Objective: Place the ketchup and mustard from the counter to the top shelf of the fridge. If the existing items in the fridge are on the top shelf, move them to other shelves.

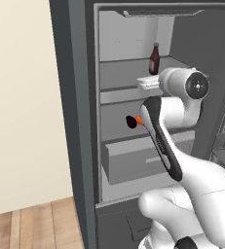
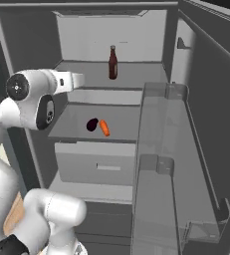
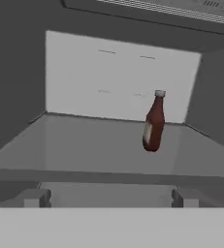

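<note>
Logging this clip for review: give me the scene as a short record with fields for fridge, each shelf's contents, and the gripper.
fridge: door open, interior lit
top shelf: ketchup standing upright, right of centre, alone
lower shelf: dark maroon lump and orange piece, side by side
gripper: jaws open, empty, facing the top shelf, short of the ketchup

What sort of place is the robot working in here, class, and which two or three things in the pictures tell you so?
Most likely a home kitchen, at an open fridge. The clues: flat grey shelves and a drawer inside, a ketchup bottle standing on the top shelf, and a carrot-like piece lower down.
</note>
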